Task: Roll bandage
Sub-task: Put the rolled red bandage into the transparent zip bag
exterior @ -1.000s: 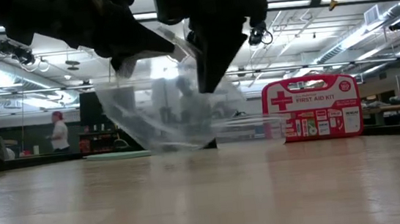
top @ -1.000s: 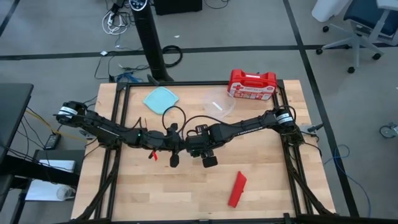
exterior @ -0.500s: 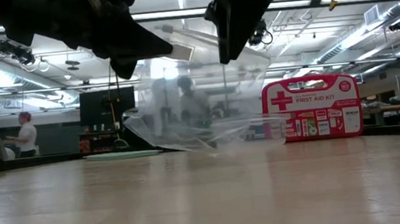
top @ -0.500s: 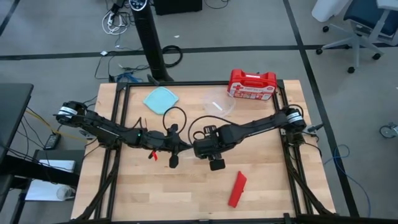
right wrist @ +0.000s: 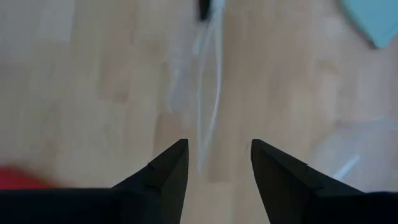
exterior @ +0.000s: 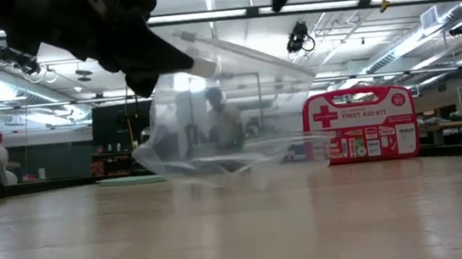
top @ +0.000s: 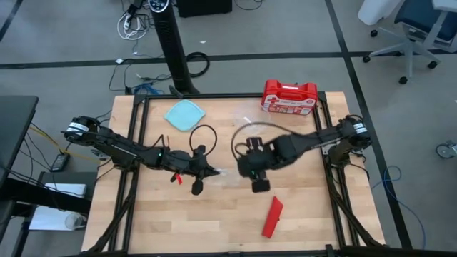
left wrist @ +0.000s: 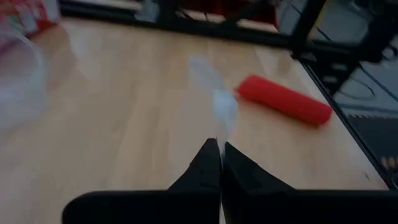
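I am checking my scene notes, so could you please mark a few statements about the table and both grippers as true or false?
1. The red fabric bandage roll lies on the wooden table, held by neither gripper. True.
2. The right gripper is shut. False: its fingers stand apart, empty.
3. The left gripper is shut, pinching a clear plastic bag. True.
4. The red plastic first-aid case sits beside the bandage roll. False: it stands at the far edge.

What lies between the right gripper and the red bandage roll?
Only bare tabletop in the high view: right gripper is open above the wood, short of the red bandage roll.
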`<state>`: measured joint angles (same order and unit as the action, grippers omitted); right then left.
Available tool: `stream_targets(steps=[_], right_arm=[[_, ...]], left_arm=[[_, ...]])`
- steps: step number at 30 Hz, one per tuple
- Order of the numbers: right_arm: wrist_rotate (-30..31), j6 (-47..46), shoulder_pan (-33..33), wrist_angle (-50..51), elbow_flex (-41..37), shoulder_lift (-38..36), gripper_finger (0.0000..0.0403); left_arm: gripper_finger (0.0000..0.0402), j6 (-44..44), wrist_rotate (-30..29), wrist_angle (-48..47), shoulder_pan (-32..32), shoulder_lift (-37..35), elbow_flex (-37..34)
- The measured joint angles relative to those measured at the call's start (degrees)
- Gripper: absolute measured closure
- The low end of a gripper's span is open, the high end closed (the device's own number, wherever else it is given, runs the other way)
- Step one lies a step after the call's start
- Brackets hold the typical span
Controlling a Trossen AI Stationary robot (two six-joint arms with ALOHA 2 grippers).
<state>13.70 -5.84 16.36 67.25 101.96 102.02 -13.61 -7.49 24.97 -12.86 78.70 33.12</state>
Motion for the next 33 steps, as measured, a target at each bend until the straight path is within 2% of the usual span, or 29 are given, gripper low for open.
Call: stream_targets(steps=[5, 10, 13, 21, 26, 29, 33], right_arm=[[-2.14, -1.06, 5.19, -2.39, -8.63, -2.09, 0.023], [-9.07, -1.1, 10.3, -13.85, -21.15, -3.0, 0.023], [-10.46, -1.86, 13.43, -17.35, -24.93, -3.33, 0.023], [-8.79, -4.89, 20.68, -18.03, -26.01, -3.34, 0.0228], [-9.94, -7.66, 21.75, -21.65, -26.01, -3.34, 0.0219], [-11.94, -4.37, 22.64, -23.85, -25.97, -2.16, 0.0214], [-12.48, 0.63, 24.32, -22.07, -25.99, 0.65, 0.0198]], left_arm=[[0.0401, 1.23, 2.87, -4.58, -0.02, 0.0, -0.01], [0.0401, 1.31, 4.89, -5.6, -0.01, 0.0, -0.02], [0.0401, 1.34, 5.05, -5.64, -0.02, 0.0, -0.02], [0.0401, 1.38, 5.03, -5.62, 0.11, 0.0, -0.02], [0.0401, 1.55, 4.57, -5.97, 0.11, 0.0, -0.02], [0.0401, 1.55, 4.26, -6.92, 0.12, 0.0, -0.02], [0.0401, 1.23, 4.22, -7.75, 0.11, 0.0, -0.02]])
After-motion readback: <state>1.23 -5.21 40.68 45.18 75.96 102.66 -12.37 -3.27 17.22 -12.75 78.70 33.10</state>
